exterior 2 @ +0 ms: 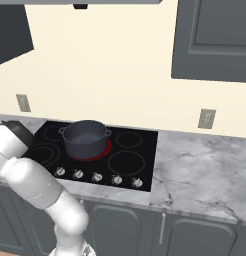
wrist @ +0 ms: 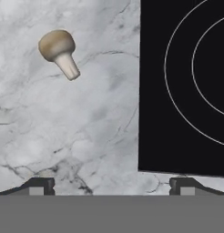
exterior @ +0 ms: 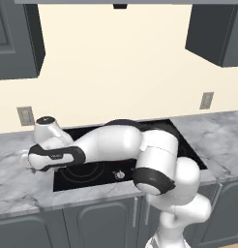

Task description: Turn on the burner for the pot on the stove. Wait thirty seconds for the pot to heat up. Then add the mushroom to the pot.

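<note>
Item: the burner (exterior 2: 90,150). A red glow shows around the base of the pot (exterior 2: 85,138), so the burner reads as switched on; that step looks done. Whether the heating wait is over cannot be told.

Item: the pot. It stands upright on the stove (exterior 2: 140,165), behind the row of knobs (exterior 2: 97,176), and appears empty inside.

Item: the mushroom (wrist: 59,52). It lies on its side on the marble counter (wrist: 63,132), apart from the stove's edge and not yet in the pot.

Item: the gripper (wrist: 111,185). Its jaws are spread wide, grasping nothing, hovering above the counter near the mushroom. Pickup and transfer remain.
</note>
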Robot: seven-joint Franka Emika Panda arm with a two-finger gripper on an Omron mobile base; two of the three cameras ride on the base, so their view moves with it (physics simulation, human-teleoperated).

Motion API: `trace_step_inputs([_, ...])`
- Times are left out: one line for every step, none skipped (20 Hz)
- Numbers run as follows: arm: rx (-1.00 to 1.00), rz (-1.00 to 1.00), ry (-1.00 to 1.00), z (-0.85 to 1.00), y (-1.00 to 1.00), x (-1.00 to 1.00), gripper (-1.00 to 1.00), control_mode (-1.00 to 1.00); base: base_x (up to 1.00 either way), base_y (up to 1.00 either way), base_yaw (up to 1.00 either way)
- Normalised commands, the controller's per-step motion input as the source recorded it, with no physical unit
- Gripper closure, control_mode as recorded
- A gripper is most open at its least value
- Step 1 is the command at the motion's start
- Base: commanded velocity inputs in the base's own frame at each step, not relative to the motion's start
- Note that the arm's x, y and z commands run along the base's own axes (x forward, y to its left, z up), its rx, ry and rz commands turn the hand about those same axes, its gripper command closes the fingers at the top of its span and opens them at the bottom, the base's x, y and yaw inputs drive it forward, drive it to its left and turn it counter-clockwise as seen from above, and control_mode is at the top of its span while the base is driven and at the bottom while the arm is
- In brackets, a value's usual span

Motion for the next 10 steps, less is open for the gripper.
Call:
trace_step_inputs([-0.01, -0.04, 0.00, -0.10, 0.24, 0.19, -1.00, -1.00, 0.00, 0.00, 0.00])
trace_step_inputs([-0.01, -0.04, 0.00, -0.05, 0.20, 0.16, -1.00, -1.00, 0.00, 0.00, 0.00])
trace_step_inputs([0.00, -0.03, 0.02, 0.00, 0.14, 0.16, -1.00, -1.00, 0.00, 0.00, 0.00])
trace_step_inputs([0.00, -0.03, 0.01, 0.00, 0.11, 0.16, -1.00, -1.00, 0.00, 0.00, 0.00])
trace_step_inputs([0.00, -0.03, 0.00, 0.00, 0.05, 0.14, -1.00, -1.00, 0.00, 0.00, 0.00])
trace_step_inputs([0.00, -0.04, 0.00, 0.00, 0.00, 0.12, -1.00, -1.00, 0.00, 0.00, 0.00])
trace_step_inputs([0.00, -0.04, 0.00, 0.00, 0.00, 0.14, -1.00, -1.00, 0.00, 0.00, 0.00])
trace_step_inputs([0.00, -0.04, 0.01, 0.00, 0.00, 0.16, -1.00, -1.00, 0.00, 0.00, 0.00])
trace_step_inputs([0.00, -0.03, 0.01, 0.00, 0.00, 0.19, -1.00, -1.00, 0.00, 0.00, 0.00])
trace_step_inputs([0.00, 0.00, 0.01, -0.06, 0.00, 0.20, -1.00, -1.00, 0.00, 0.00, 0.00])
